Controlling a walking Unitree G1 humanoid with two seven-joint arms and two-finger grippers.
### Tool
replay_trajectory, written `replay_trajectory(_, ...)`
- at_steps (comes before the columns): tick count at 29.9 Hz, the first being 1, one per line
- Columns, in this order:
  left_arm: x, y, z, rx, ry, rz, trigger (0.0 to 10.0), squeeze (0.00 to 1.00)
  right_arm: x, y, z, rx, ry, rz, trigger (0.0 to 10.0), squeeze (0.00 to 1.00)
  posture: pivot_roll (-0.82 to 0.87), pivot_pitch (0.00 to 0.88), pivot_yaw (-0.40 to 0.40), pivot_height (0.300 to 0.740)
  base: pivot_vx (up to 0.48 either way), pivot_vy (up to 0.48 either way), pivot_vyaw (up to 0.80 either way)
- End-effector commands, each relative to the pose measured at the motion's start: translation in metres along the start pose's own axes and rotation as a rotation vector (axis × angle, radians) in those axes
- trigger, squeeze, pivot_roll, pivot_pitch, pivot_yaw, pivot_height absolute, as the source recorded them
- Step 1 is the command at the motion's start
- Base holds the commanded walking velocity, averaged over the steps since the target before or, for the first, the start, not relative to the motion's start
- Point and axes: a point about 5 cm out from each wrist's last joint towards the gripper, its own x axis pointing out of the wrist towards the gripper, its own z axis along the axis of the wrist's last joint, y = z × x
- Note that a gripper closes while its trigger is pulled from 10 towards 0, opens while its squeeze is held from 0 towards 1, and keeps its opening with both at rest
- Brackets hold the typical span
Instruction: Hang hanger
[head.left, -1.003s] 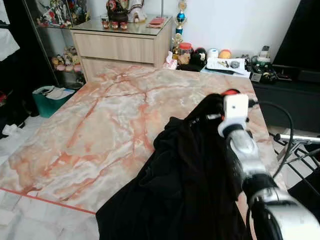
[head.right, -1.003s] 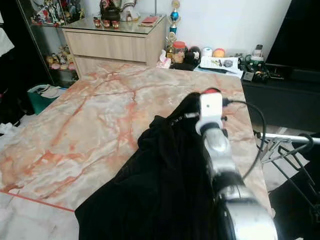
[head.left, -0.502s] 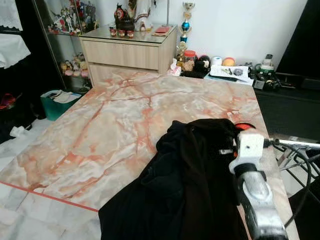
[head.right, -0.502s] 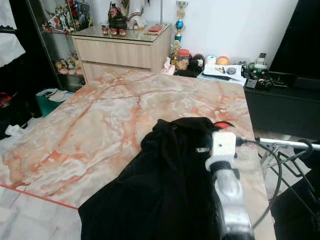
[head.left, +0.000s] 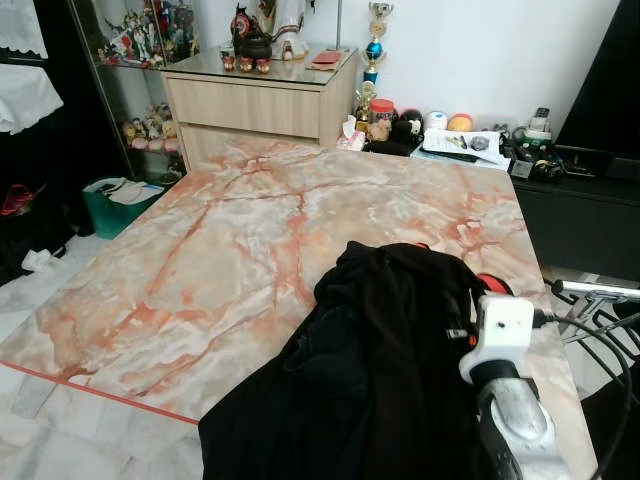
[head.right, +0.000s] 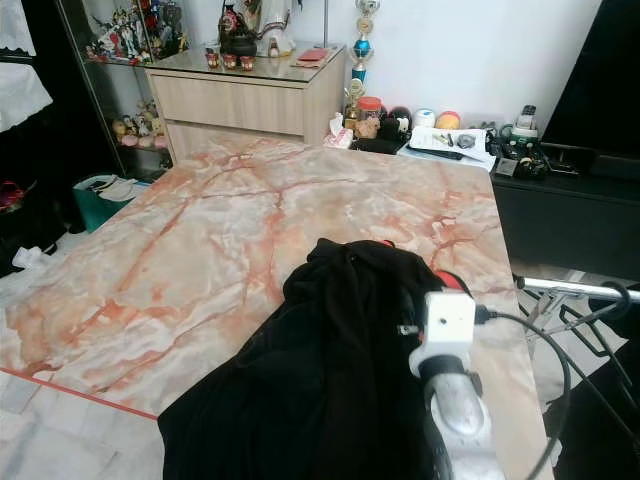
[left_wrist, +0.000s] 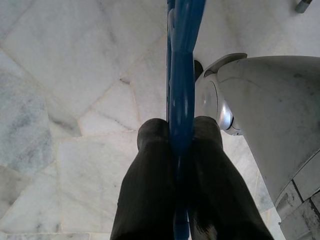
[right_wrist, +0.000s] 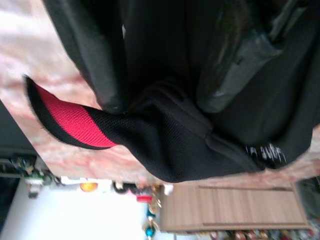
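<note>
Down at your left side, the left gripper (left_wrist: 181, 145) is hanging over the pale tiled floor (left_wrist: 60, 100), with both black fingers (left_wrist: 150, 185) pinching the blue hanger (left_wrist: 181, 65) between them, so you're reading it as clamped on the hanger with the bar running up past the fingertips. Moving right, the marble table (head.left: 220, 250) is carrying a black garment (head.left: 380, 370) heaped at its near right part, spilling over the front edge. Further right, the right gripper (head.left: 470, 305) is sitting at the garment's upper right edge; you're seeing the white wrist module (head.left: 503, 330) from the head, and the wrist camera is looking at black fabric with a red-lined flap (right_wrist: 67, 122). You can't tell whether those fingers are apart or together; the wrist body and cloth are covering them. Progress call: you're early. The hanger is in hand, but the garment isn't on it and nothing is hung. Left, by my read: bring the hanger up, thread it into the garment, then find a rail. Hidden: the hanger's hook and full shape are cut off, and the collar opening is hard to pick out in the folds.
</note>
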Motion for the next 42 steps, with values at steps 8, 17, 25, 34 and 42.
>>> replay_trajectory(8, 0.000, 0.002, -0.001, 0.004, 0.008, 0.000, 10.0, 0.00, -0.017, -0.005, -0.004, 0.051, 0.018, -0.055, 10.0, 0.00, 0.11, 0.000, -0.004, 0.740, 0.000, 0.000, 0.00)
replay_trajectory(17, 0.000, 0.002, 0.000, -0.011, 0.002, 0.002, 10.0, 0.00, -0.018, -0.011, -0.015, 0.097, 0.050, -0.116, 10.0, 0.00, 0.12, 0.000, -0.006, 0.740, 0.000, 0.000, 0.00)
replay_trajectory(25, 0.000, 0.002, 0.000, -0.013, 0.002, 0.001, 10.0, 0.00, -0.019, -0.012, -0.019, 0.076, 0.060, -0.120, 10.0, 0.00, 0.12, 0.000, -0.008, 0.740, 0.000, 0.000, 0.00)
replay_trajectory(34, 0.000, 0.002, -0.001, -0.011, 0.002, 0.000, 10.0, 0.00, -0.016, -0.014, -0.023, 0.074, 0.062, -0.130, 10.0, 0.00, 0.12, 0.000, -0.009, 0.740, 0.000, 0.000, 0.00)
replay_trajectory(42, 0.000, 0.001, -0.001, -0.015, 0.001, 0.001, 10.0, 0.00, -0.016, -0.013, -0.028, 0.076, 0.075, -0.132, 10.0, 0.00, 0.12, 0.000, -0.011, 0.740, -0.093, 0.000, 0.00)
